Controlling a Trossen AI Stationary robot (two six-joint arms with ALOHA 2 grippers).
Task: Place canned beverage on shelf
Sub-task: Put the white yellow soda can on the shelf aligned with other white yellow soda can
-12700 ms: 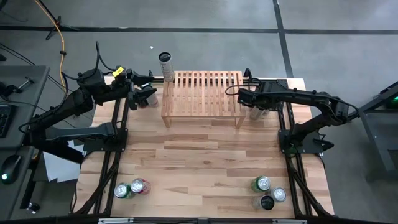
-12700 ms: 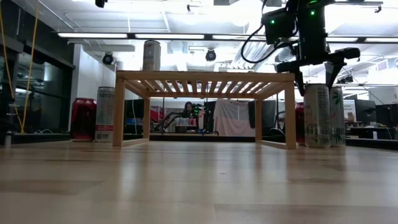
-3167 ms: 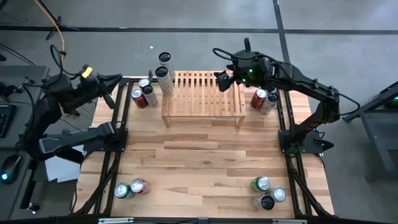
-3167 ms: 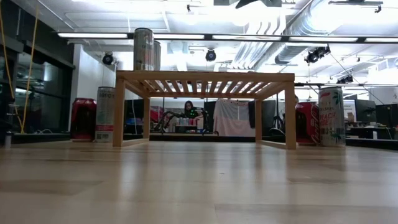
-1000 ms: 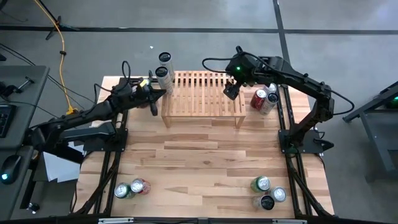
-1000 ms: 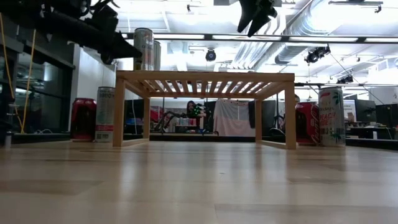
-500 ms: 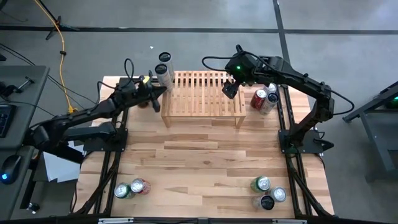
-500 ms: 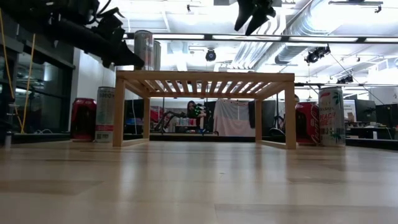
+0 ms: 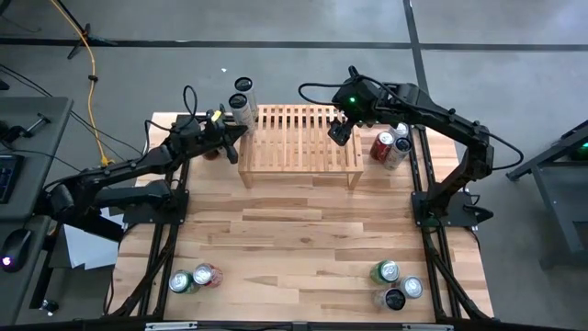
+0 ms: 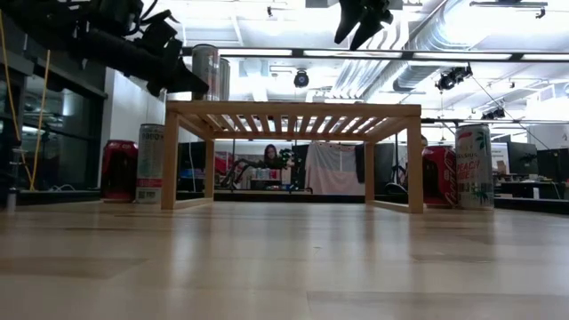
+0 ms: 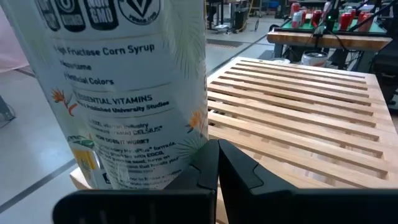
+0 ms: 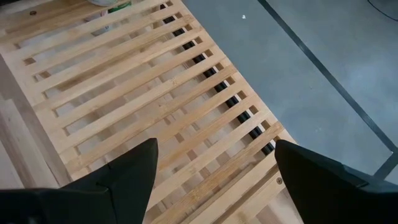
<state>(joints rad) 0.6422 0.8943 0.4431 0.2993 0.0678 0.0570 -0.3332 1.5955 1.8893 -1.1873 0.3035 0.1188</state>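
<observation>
We see the clenched left gripper (image 9: pixel 231 138) beside a tall can (image 11: pixel 118 93) at the shelf (image 9: pixel 299 138) left edge, released right gripper (image 9: pixel 340 133) over bare slats, can lettering readable only from the left wrist.

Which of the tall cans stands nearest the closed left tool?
The tall white can on the slatted light-wood shelf's left corner, directly in front of the left tool; other cans stand farther away.

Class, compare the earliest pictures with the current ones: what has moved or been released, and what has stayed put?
A second can now stands on the shelf. The left gripper, shut, has swung in beside it; the right gripper, open and empty, hovers over the shelf's right end. The front cans stayed.
</observation>
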